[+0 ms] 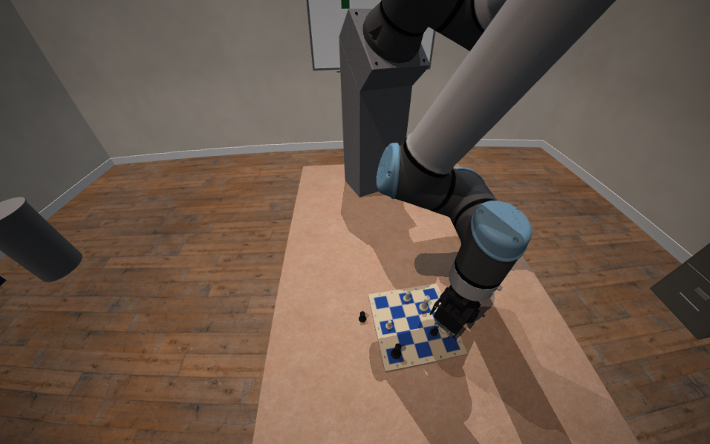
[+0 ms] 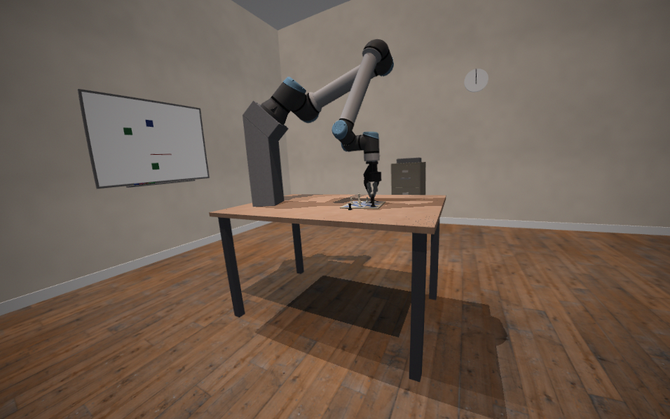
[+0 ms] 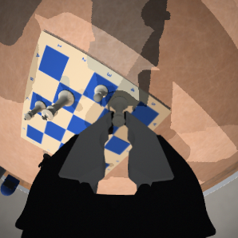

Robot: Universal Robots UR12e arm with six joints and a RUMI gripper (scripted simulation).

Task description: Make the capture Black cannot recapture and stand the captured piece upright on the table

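Note:
My gripper is low over the A4 area, its tips shut on the head of a pale piece that looks upright there. White pieces stand on the board: a pawn on C1, a taller piece on B2, a pawn on A3 and a pawn on E3. A small black piece stands on B4 beside the fingers, mostly hidden in the wrist view. A taller black piece stands on E5.
A black piece stands upright on the table, off the board's E side. The B4 piece is very close to a finger. The arm hides part of the board's A side in the top view.

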